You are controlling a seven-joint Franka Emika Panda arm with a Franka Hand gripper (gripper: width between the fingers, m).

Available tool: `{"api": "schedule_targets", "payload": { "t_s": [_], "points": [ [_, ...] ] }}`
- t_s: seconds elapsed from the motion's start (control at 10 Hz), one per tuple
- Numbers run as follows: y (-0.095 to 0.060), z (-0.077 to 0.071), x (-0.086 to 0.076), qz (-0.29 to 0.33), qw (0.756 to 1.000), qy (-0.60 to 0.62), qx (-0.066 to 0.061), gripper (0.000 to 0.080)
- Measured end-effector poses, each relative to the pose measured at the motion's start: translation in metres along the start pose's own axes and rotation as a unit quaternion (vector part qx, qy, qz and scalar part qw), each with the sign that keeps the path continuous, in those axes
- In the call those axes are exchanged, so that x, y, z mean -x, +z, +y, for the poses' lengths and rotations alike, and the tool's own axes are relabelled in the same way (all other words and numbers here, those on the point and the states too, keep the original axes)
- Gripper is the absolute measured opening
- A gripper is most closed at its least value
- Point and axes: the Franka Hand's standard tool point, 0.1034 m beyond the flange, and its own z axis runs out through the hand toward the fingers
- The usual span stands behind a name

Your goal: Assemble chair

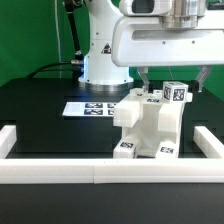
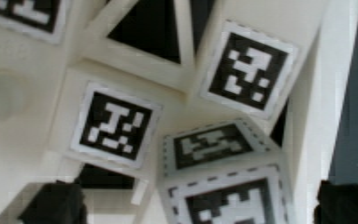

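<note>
– Hovering above the chair, the gripper shows its jaws spread wide, one finger to either side of the tagged top block. Nothing is clamped.
– Where does the chair sit?
– Mid-way across the black table, just behind the front border rail. The marker board lies near it, on the exterior view's left. It looks only partly built.
– How to grasp well?
– A judgement: square the wrist first. In the wrist view the tagged faces run skewed to the fingertips. Centre the block so that both pads meet flat faces together. Descend slowly and close only once it sits evenly between them. A lopsided pinch could twist the block or tip the whole stack.
</note>
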Motion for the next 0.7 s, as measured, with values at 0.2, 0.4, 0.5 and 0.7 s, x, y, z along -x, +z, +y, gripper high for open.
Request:
{"api": "schedule_targets", "payload": {
  "t_s": [0.2,0.4,0.5,0.7],
  "points": [
    [0.0,0.0003,0.0,0.0,1.0,0.002,0.0,0.0443],
    [0.0,0.0003,0.0,0.0,1.0,0.016,0.0,0.0285],
    [0.0,0.0004,0.0,0.0,1.0,0.018,0.0,0.0287],
    [0.0,0.0002,0.0,0.0,0.995,0.099,-0.001,0.0287]
  ]
}}
